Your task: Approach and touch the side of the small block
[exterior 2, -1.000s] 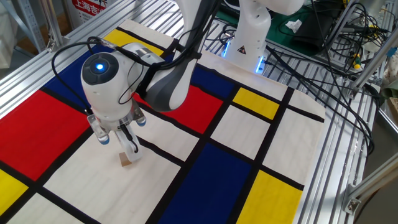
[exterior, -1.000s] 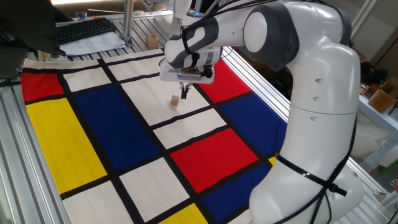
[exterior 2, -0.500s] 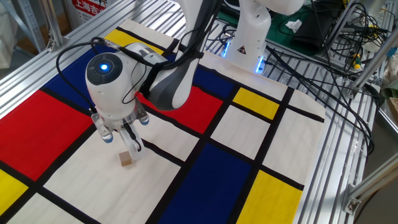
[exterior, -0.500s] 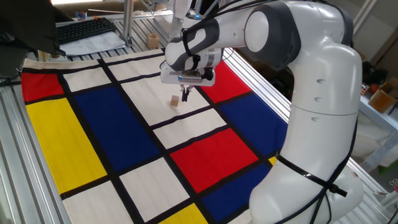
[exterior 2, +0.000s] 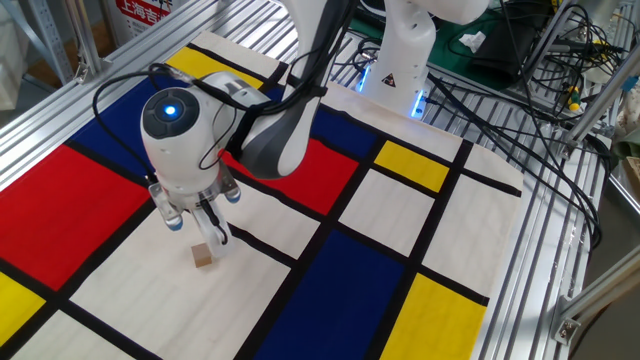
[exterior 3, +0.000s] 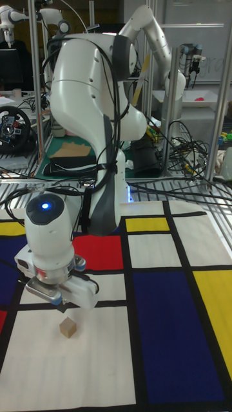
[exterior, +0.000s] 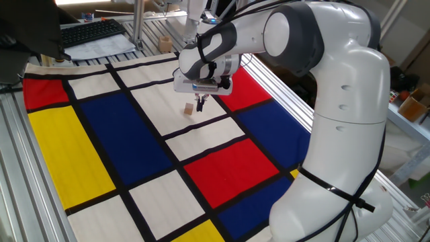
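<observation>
The small block is a tiny light-brown cube on a white panel of the coloured cloth, also seen as the block and the block. My gripper points down right beside it, on its right in this view. The fingers look pressed together with nothing between them. From the other side, the gripper has its dark tip just behind and to the right of the cube, very close. Whether it touches the cube I cannot tell. In the tall view the hand hangs over the block and its dark fingertips just show.
A bigger pale tan block sits on the aluminium rails at the back, near a keyboard. The robot's white base stands at the cloth's right edge. Cables lie over the frame beyond the cloth.
The hand has crept a little sideways near the block, staying low. The block has not visibly moved.
</observation>
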`<action>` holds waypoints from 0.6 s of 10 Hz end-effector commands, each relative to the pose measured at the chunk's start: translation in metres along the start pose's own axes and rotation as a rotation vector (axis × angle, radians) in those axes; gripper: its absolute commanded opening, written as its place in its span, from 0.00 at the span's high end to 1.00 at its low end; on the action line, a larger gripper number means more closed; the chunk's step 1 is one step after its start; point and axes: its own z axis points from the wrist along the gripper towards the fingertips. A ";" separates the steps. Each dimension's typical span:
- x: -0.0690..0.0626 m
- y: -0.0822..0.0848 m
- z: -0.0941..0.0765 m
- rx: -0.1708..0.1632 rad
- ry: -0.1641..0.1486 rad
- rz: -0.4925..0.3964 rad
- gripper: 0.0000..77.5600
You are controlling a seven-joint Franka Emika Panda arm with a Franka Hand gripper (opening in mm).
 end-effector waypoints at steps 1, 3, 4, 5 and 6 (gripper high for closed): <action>-0.004 -0.008 0.007 -0.010 -0.029 0.042 1.00; -0.006 -0.008 0.007 -0.012 -0.033 0.045 1.00; -0.007 -0.008 0.007 -0.014 -0.033 0.044 1.00; -0.008 -0.007 0.008 -0.016 -0.031 0.040 1.00; -0.011 -0.006 0.007 -0.021 -0.028 0.036 1.00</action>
